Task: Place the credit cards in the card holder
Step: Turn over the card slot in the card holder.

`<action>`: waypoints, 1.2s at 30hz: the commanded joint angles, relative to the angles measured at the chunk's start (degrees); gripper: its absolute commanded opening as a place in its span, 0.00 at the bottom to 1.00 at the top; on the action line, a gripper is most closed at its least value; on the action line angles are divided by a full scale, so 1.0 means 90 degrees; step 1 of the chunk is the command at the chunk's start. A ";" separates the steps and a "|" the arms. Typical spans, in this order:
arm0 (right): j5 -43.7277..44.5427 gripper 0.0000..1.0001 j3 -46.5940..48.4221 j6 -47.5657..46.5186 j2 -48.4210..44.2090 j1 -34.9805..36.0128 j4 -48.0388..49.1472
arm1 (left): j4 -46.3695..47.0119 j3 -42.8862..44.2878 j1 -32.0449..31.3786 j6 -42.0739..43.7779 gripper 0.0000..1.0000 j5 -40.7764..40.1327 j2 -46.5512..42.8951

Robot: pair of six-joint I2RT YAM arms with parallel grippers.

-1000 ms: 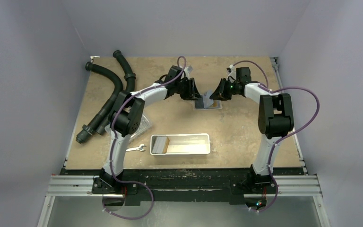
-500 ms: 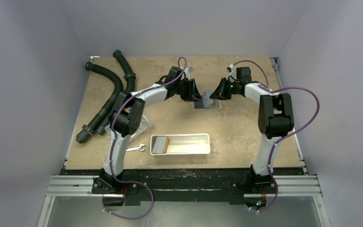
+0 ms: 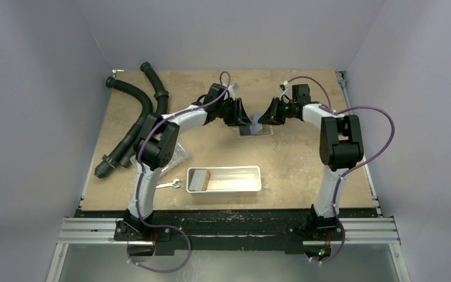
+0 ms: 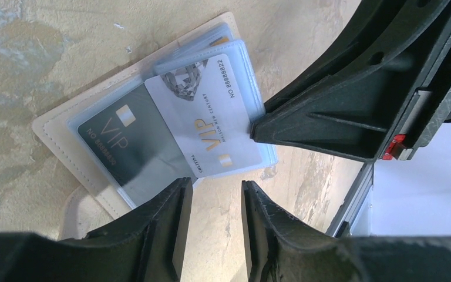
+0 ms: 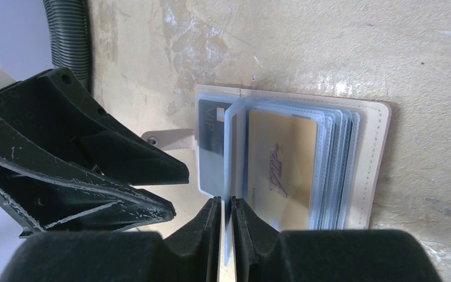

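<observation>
The card holder lies open at mid back of the table, beige outside with clear blue sleeves. A dark grey card sits in one panel and a gold card in a sleeve of the other. My right gripper is shut on the edge of a clear blue sleeve with a silver-grey card in it, held tilted over the holder's other sleeves. My left gripper is open and empty, just beside the holder's near edge, facing the right gripper.
A long white tray stands at front centre with a tan flat piece at its left end. A silver wrench lies left of it. A clear plastic box and black corrugated hoses are at the left.
My right gripper has hardly moved, still holding the sleeve with the silver-grey card. The left gripper has hardly moved.
</observation>
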 commanded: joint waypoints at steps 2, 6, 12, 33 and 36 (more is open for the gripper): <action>-0.0195 0.21 0.0076 0.0048 0.0031 0.0070 0.0224 | 0.0266 -0.0066 0.0049 -0.0029 0.40 0.0136 -0.0360; -0.0223 0.18 0.0081 0.0047 0.0060 0.0086 0.0225 | 0.0260 -0.0078 0.0049 -0.0006 0.40 0.0135 -0.0380; -0.0295 0.22 0.0077 0.0053 0.0010 0.0087 0.0251 | 0.0238 -0.0088 0.0050 0.0021 0.41 0.0156 -0.0400; -0.0531 0.19 0.0050 0.0268 0.0170 0.0082 0.0471 | 0.0314 -0.0153 0.0098 -0.0011 0.43 0.0207 -0.0405; -0.0564 0.16 0.0044 0.0293 0.0225 0.0094 0.0492 | 0.0319 -0.0180 0.0098 0.0004 0.43 0.0202 -0.0427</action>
